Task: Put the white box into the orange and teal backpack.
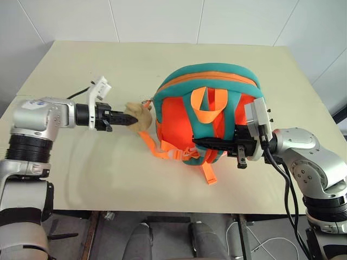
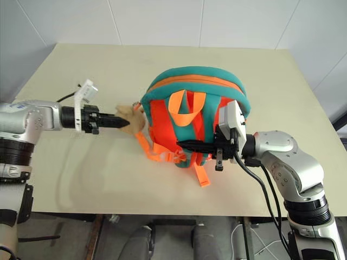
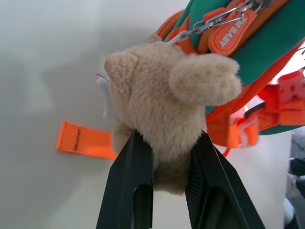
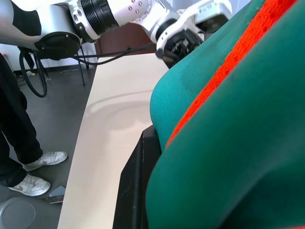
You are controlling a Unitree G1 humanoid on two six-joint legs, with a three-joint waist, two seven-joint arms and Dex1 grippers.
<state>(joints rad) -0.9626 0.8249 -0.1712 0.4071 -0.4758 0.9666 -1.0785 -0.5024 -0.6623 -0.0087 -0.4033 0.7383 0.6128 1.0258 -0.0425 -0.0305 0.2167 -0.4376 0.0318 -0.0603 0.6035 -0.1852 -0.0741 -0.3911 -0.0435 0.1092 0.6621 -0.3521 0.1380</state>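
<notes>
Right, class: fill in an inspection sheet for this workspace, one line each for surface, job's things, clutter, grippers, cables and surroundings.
Surface: beige table, bare around the bag.
Job's things: orange and teal backpack stands on the table, straps toward the robot; white box nothing seen.
Clutter: nothing seen.
Grippers: left gripper is shut on the plush animal head attached to the backpack; right gripper is shut on the backpack's lower strap area.
Cables: black cables hang from the right arm.
Surroundings: white panelled wall behind; a person's legs and white sneakers on the grey floor beside the table.
</notes>
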